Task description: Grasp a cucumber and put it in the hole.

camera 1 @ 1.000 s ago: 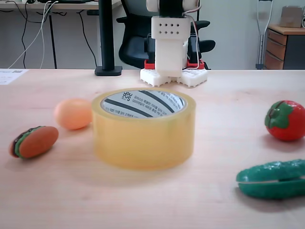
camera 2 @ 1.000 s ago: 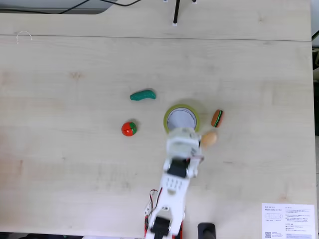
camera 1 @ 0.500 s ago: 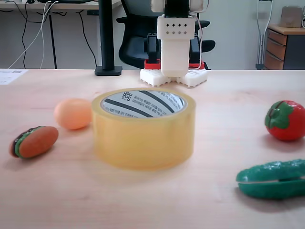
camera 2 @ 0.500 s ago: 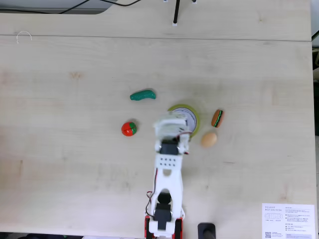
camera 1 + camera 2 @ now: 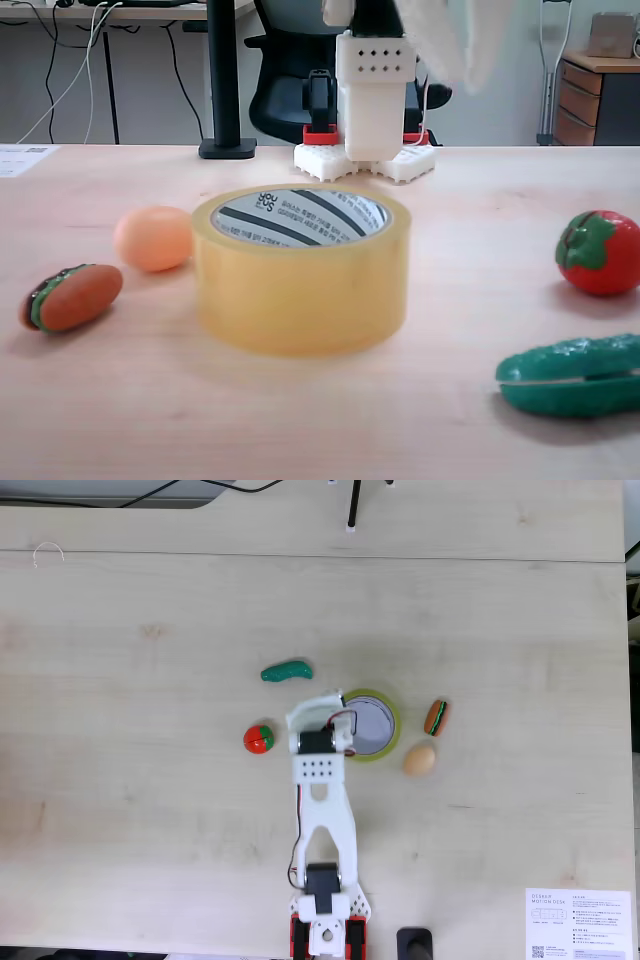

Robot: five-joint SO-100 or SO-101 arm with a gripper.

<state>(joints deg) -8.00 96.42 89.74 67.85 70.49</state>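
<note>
In the low fixed view from the table's edge, the cucumber [image 5: 575,375] is seen lying on its side on the wooden table [image 5: 300,420] at the lower right, well apart from the tape roll [image 5: 301,268]. The hole [image 5: 300,218] is seen open at the roll's top, its striped white core showing. A red tomato toy [image 5: 599,252] is placed behind the cucumber, an orange egg-shaped toy [image 5: 153,238] just left of the roll, and a brown toy with green trim [image 5: 70,297] further left. The white arm [image 5: 375,100] is seen behind the roll; a blurred white part is raised at the top edge, and the jaws' opening cannot be told.

In the fixed view from above, the cucumber [image 5: 286,670] is found above and to the left of the roll [image 5: 375,750], apart from it. The gripper [image 5: 318,702] is held beside the roll's left rim, between roll and tomato [image 5: 258,739]; its state cannot be told here either.
</note>
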